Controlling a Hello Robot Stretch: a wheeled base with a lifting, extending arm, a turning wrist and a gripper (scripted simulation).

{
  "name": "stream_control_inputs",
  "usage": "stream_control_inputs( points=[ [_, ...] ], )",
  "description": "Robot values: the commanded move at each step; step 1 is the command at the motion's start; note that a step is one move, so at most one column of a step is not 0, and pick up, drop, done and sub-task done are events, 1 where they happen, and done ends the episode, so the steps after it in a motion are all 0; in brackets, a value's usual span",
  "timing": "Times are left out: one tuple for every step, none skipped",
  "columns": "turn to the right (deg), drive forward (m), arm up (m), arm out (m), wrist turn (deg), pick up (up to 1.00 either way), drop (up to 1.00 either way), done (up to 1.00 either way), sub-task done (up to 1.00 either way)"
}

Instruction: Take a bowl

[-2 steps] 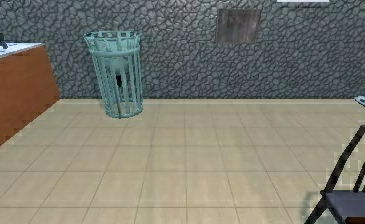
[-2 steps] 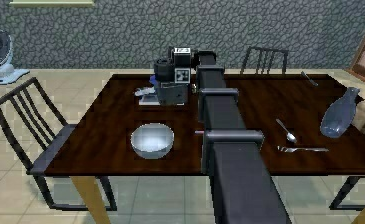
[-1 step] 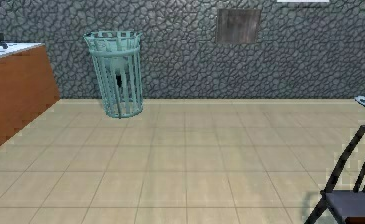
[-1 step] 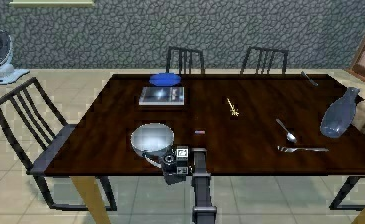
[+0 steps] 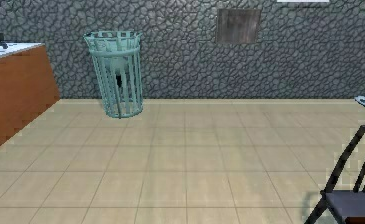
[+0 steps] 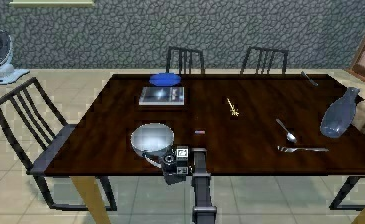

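Plainly the task is at the reaching stage and is not done. The table (image 6: 252, 138), a long slab of dark wood, carries the bowl (image 6: 152, 140) near its closest edge, toward its left end. The bowl is pale and metallic-looking, and it sits upright on the tabletop, not lifted.

The arm (image 6: 202, 192) comes up over that same edge of the table, and the gripper (image 6: 173, 166) lies at the bowl's lower right rim. I cannot tell whether it touches the rim or only sits beside it. The bowl rests on the table right at the fingers, so I cannot tell whether the gripper holds anything, nor how its fingers stand.

Farther across the table from the bowl lie a flat book-like thing (image 6: 162, 96) and a blue dish (image 6: 166, 78). Toward the table's right end are a spoon (image 6: 286, 129), a fork (image 6: 303, 149) and a grey-blue vase (image 6: 338, 115) lying tilted. Two chairs (image 6: 185, 60) stand along the table's far side and one chair (image 6: 30, 115) stands at its left end.

As I judge it, the approach to the table is finished and the arm is in place. A sure hold on the bowl and a lift clear of the table remain. The thin, curved rim looks likely to slip if it is taken off-centre.
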Motion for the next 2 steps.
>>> stream_control_inputs(
  points=[
    [0.0,0.0,0.1,0.0,0.0,0.0,0.0,0.0,0.0],
    [0.0,0.0,0.0,0.0,0.0,0.0,0.0,1.0,0.0]
  ],
)
